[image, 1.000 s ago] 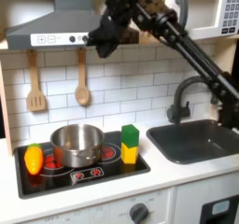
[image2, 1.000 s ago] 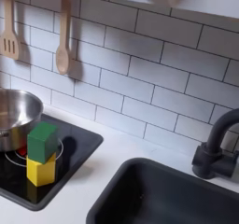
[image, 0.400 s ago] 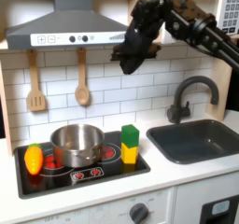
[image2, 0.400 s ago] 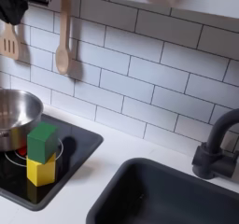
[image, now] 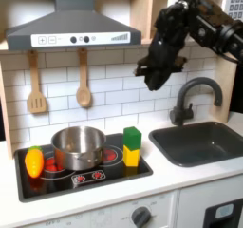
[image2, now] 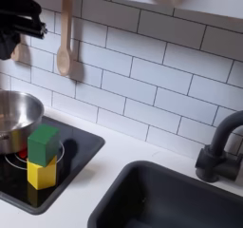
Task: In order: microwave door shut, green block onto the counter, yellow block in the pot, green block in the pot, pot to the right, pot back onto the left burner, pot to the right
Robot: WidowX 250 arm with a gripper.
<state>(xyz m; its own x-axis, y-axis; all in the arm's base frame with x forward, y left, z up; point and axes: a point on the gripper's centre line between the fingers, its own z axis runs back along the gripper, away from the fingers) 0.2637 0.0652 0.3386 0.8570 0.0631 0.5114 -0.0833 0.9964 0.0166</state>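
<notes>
Jaws of the gripper (image: 152, 77) pointed down in the first exterior view, too dark and blurred to tell whether they stood apart or closed; nothing could be seen between them. The gripper hung in the air before the white tile wall (image: 109, 85), high above the black cooktop (image: 85, 175) and toward the first exterior view's right of it, with the black arm (image: 204, 23) running up to that view's upper right corner. In the second exterior view a dark part of the gripper (image2: 21, 23) showed at the upper left edge, cut off by the frame. The green block (image: 132, 138) sat stacked on the yellow block (image: 131, 157) on the cooktop, just beside the pot (image: 78, 147), which stood on the burner toward the first exterior view's left. In the second exterior view the pot (image2: 13, 118) was cut off at the left edge. An orange-and-yellow toy vegetable (image: 34, 161) lay at the cooktop's far left. The faucet (image: 190, 97) rose behind the sink (image: 201, 142).
</notes>
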